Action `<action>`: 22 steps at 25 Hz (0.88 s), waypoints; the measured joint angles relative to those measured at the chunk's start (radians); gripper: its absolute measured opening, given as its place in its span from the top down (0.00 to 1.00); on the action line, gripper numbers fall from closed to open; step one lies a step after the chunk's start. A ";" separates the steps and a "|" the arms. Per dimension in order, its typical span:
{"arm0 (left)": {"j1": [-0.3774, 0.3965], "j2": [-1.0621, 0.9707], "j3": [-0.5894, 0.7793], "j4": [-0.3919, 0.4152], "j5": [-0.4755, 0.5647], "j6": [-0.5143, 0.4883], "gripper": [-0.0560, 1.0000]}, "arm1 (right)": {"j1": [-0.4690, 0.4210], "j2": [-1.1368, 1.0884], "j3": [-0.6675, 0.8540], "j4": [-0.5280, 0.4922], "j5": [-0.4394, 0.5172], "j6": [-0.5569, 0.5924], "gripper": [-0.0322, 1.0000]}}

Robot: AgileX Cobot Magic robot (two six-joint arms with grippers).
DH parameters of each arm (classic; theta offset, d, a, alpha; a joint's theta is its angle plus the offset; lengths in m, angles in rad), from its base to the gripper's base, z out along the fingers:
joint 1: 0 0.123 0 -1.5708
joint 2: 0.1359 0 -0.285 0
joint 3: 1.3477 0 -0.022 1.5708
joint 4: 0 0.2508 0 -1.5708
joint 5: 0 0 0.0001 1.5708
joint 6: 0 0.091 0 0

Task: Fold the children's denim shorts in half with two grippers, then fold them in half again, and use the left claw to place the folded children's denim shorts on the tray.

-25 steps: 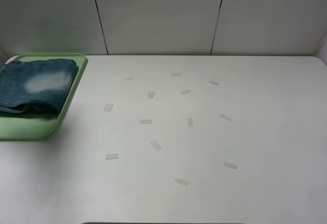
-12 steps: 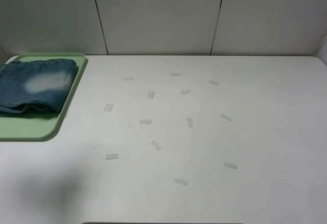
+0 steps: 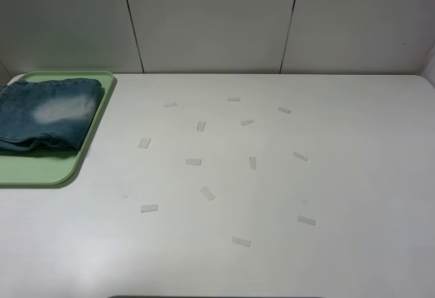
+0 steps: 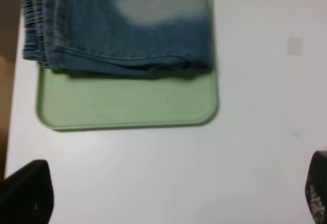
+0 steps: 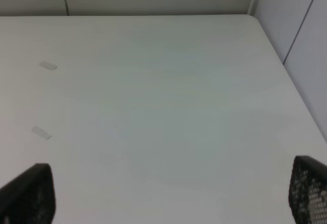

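The tray (image 3: 47,169) sits at the worktop's (image 3: 353,175) far-left edge. The folded shorts (image 3: 47,114) lie in the tray, toward its rear, leaving the tray's front part bare. Tape scraps (image 3: 194,162) lie scattered on the worktop right of the tray, well apart from it.

Big white table (image 3: 340,175) fills most of the high view, matte and pretty clean, with rounded back corners. There's a scatter of small pale tape bits (image 3: 194,162) stuck across the middle of the frame, all at random angles. Behind it, along the top of the frame, is a wall (image 3: 211,19) of plain off-white panels split by thin dark seams (image 3: 291,20). Another panel wall (image 5: 301,35) runs along the table's right edge, seen upper right in the right wrist view. Light is soft and even, no hard shadows anywhere.
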 joint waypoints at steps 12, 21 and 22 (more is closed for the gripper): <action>-0.267 -0.304 0.283 0.056 -0.014 -0.105 0.01 | 0.000 0.000 0.000 0.000 0.000 0.000 0.30; -0.417 -0.524 0.427 0.135 -0.103 -0.191 0.01 | 0.000 0.000 0.000 0.000 0.000 0.000 0.30; -0.430 -0.542 0.434 0.136 -0.106 -0.192 0.01 | 0.000 0.000 0.000 0.000 0.000 0.000 0.30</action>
